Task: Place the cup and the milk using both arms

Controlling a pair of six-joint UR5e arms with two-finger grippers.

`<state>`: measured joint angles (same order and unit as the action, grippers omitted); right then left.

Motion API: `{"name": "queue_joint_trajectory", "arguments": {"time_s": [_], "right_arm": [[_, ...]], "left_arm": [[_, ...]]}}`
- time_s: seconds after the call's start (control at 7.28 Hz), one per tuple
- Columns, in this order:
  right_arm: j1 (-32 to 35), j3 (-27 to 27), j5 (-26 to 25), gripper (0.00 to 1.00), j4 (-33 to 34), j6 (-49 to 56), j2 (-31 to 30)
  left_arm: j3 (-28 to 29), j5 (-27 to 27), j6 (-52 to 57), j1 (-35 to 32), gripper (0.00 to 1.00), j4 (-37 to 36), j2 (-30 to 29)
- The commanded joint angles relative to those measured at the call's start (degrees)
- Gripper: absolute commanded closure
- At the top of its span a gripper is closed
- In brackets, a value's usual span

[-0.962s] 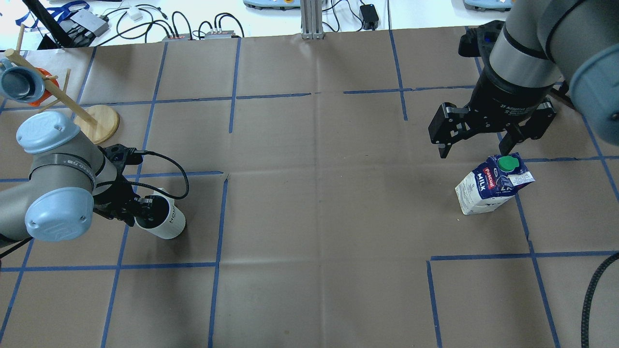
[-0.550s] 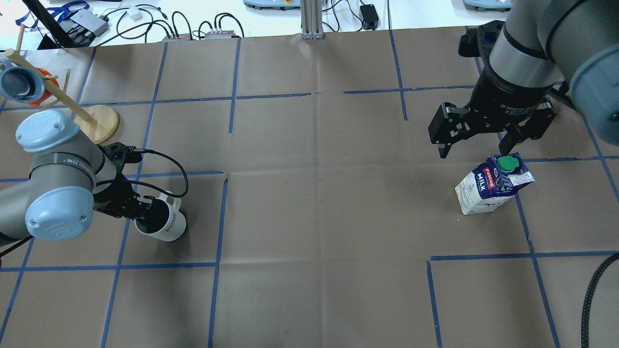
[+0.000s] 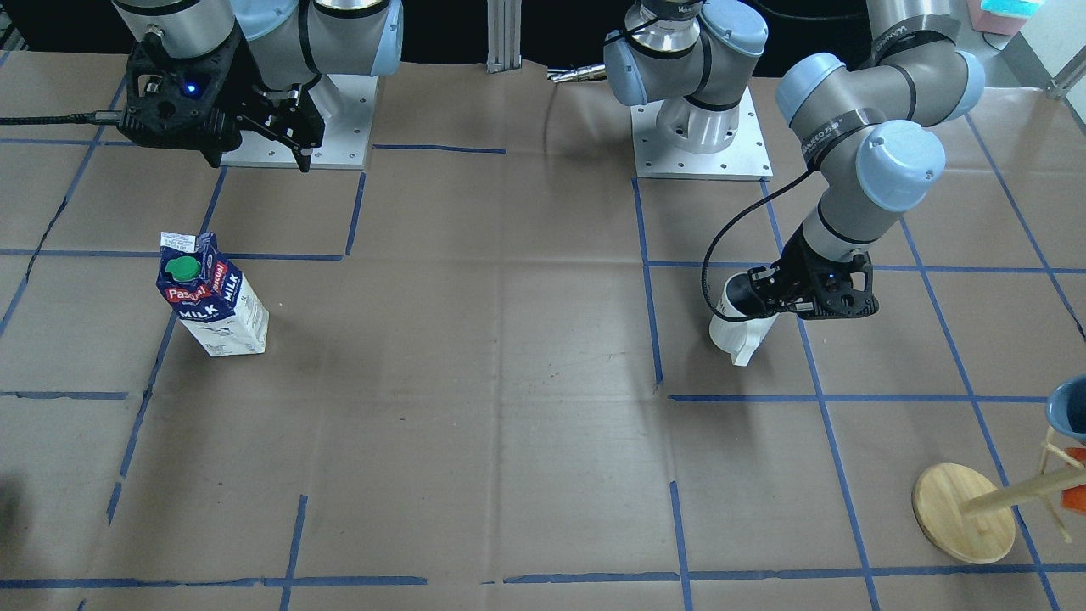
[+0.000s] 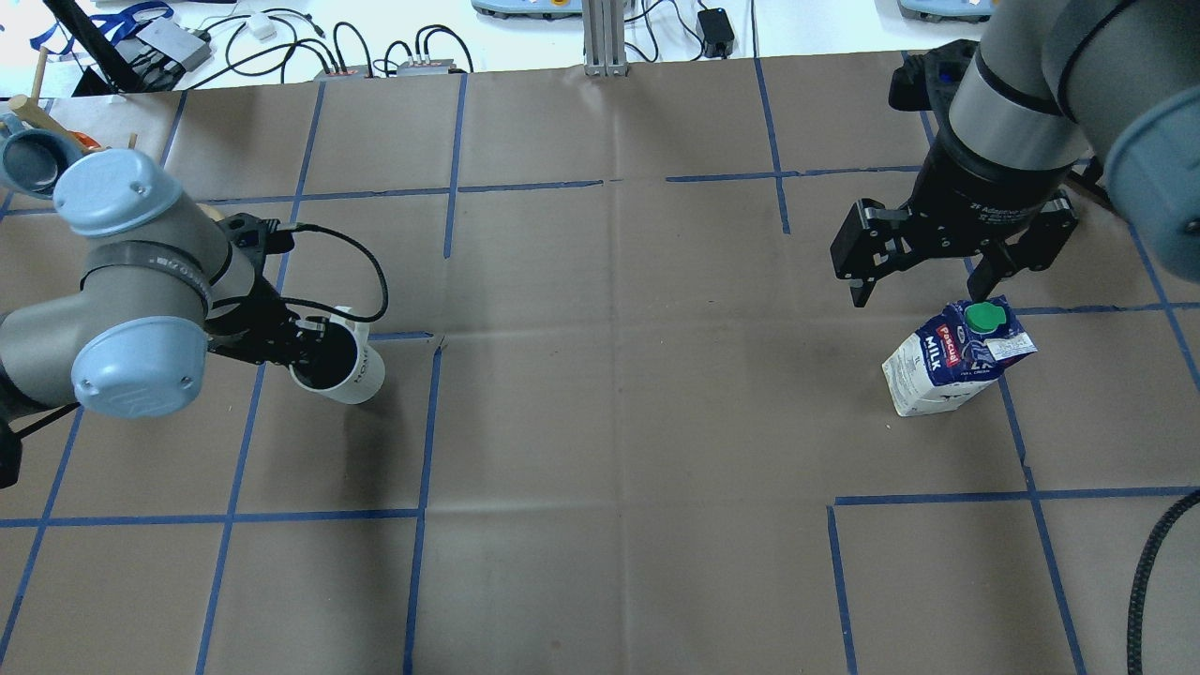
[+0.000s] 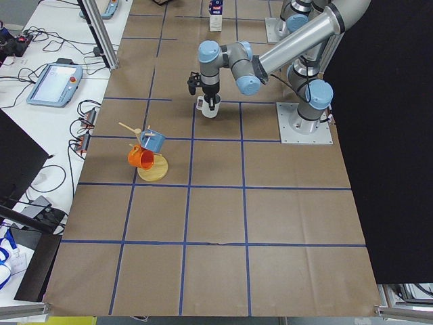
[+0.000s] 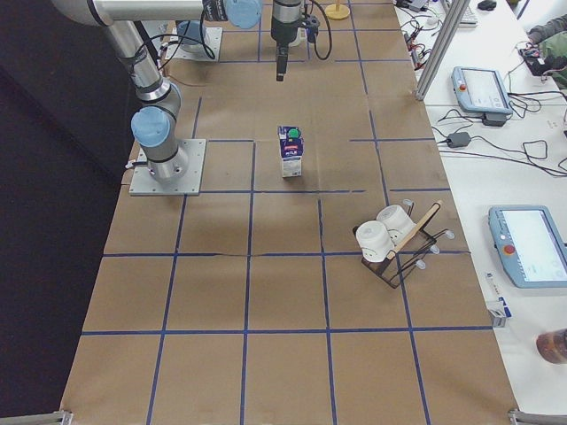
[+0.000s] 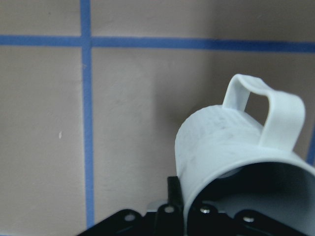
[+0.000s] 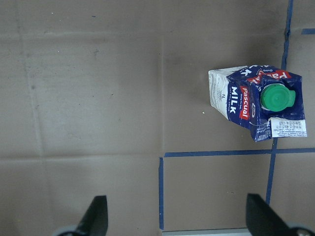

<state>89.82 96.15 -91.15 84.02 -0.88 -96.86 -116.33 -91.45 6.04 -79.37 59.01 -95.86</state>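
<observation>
Clamping the tilted cup [image 4: 354, 373] at its rim, left pincer [image 4: 302, 352] low, right pincer [image 4: 919, 294] spread wide, high near milk [image 4: 945, 364].

Overhead and front views opposed, sharing milk [image 4: 942, 370], wrist cameras close

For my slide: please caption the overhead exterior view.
Left gripper holds the cup; right gripper hovers open near the upright milk.

The milk [image 8: 256, 103], standing on the surface below the right claw [image 4: 921, 292], bears a red label reading "Pascual" and white "MILK" on its dark blue top. The print on the white sticker [image 8: 287, 127] beside its cap [image 8: 277, 97] is too fine to read. The right claw's black body reads "2F Adaptive". The cup [image 4: 354, 373], pinched in the left claw [image 4: 309, 352], shows dark lettering beginning "HOM".
</observation>
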Motion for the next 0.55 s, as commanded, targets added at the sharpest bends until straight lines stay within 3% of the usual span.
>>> {"name": "queue_joint_trajectory", "arguments": {"time_s": [0.0, 0.14, 0.41], "right_arm": [[0.0, 0.0, 0.2, 0.00, 0.0, 0.0, 0.0], [0.0, 0.0, 0.2, 0.00, 0.0, 0.0, 0.0], [0.0, 0.0, 0.2, 0.00, 0.0, 0.0, 0.0]], "left_arm": [[10.2, 0.5, -12.4, -10.8, 1.00, 0.1, -9.1], [17.1, 4.4, -18.1, -15.0, 1.00, 0.7, -13.9], [30.1, 4.8, -23.3, -20.0, 1.00, 8.4, -21.5]]}}
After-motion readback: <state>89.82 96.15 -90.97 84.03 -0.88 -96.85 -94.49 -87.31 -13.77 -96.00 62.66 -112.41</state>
